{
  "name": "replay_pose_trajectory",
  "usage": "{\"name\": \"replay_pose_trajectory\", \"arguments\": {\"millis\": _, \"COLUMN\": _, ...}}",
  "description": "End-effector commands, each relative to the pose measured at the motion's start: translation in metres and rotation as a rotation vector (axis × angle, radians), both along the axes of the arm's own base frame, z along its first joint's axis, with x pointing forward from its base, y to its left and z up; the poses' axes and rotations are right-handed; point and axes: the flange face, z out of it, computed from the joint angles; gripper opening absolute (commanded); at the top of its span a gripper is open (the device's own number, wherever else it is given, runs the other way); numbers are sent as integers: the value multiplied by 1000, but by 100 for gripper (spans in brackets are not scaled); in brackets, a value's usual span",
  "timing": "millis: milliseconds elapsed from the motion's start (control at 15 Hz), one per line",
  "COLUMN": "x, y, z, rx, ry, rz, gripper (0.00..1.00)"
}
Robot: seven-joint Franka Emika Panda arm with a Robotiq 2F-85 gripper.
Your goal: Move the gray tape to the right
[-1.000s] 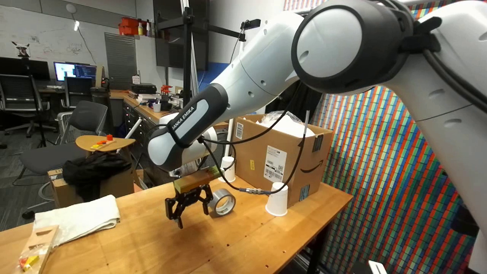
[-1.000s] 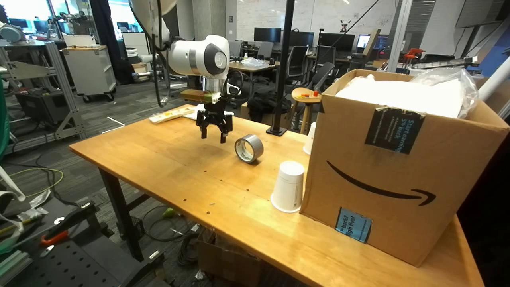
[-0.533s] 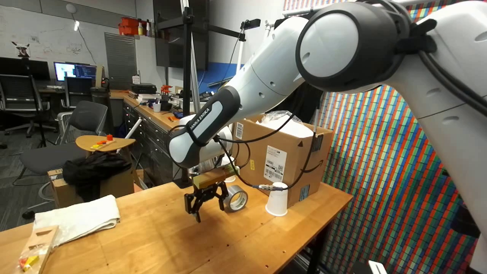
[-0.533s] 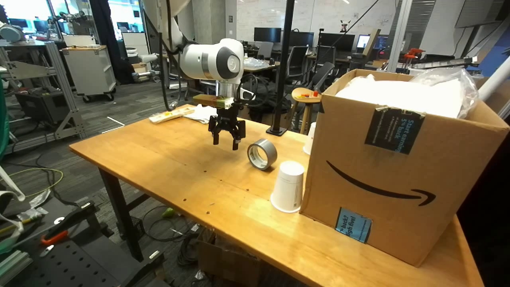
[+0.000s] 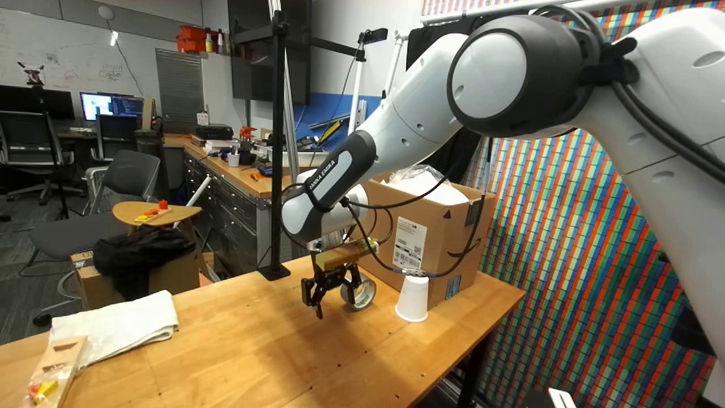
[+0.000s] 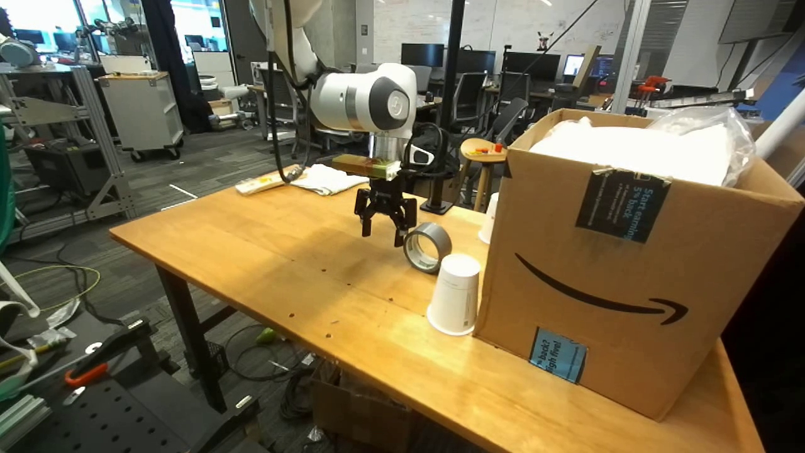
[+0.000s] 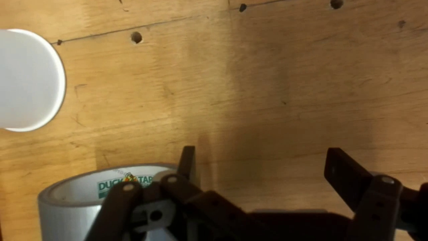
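The gray tape [image 5: 371, 294] stands on its edge on the wooden table, its open hole showing in both exterior views [image 6: 443, 240]. My gripper [image 5: 336, 306] is open, fingers pointing down, just above the table. In an exterior view the gripper [image 6: 382, 238] is left of the tape, with its nearer finger right beside the ring. In the wrist view the gripper's fingers [image 7: 260, 149] are wide apart with only table between them. The left finger covers the right end of the tape [image 7: 67, 219] there. Whether finger and tape touch is hard to tell.
A white upturned cup [image 6: 454, 296] stands close to the tape, before a large cardboard box [image 6: 597, 264]. Another white cup [image 6: 488, 221] is partly behind the box. A black post [image 5: 276, 226] rises from the table's back edge. A folded cloth [image 5: 116, 323] lies at left.
My gripper and the tape have both moved to the right in both exterior views. The tape is now closer to the white cup and still on its edge. The fingers stay open.
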Motion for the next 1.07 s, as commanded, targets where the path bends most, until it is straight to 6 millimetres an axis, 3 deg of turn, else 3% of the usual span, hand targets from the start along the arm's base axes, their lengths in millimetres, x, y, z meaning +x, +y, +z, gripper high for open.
{"name": "replay_pose_trajectory", "arguments": {"millis": 0, "x": 3, "y": -9, "z": 7, "rx": 4, "ry": -24, "rz": 37, "gripper": 100}}
{"name": "replay_pose_trajectory", "arguments": {"millis": 467, "x": 5, "y": -9, "z": 8, "rx": 12, "ry": -35, "rz": 64, "gripper": 100}}
{"name": "replay_pose_trajectory", "arguments": {"millis": 1000, "x": 2, "y": 19, "z": 13, "rx": 35, "ry": -55, "rz": 125, "gripper": 100}}
